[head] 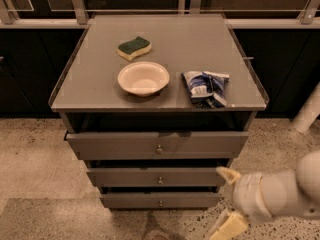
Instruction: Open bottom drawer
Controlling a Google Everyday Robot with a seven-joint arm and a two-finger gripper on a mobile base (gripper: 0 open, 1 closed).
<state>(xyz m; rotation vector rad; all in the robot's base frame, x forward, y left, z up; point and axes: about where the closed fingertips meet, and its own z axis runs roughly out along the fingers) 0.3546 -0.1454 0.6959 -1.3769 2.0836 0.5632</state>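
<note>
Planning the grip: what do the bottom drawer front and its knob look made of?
The bottom drawer front looks like matte grey painted metal or laminate, flat, with no grain; which one is unclear. Its knob seems to be metal: small, round, faintly glinting. The gripper is low, to the right of that drawer, open, touching nothing.

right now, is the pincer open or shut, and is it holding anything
Pincer: open, holding nothing, low to the right of the narrow grey bottom drawer with a small round metal knob.
</note>
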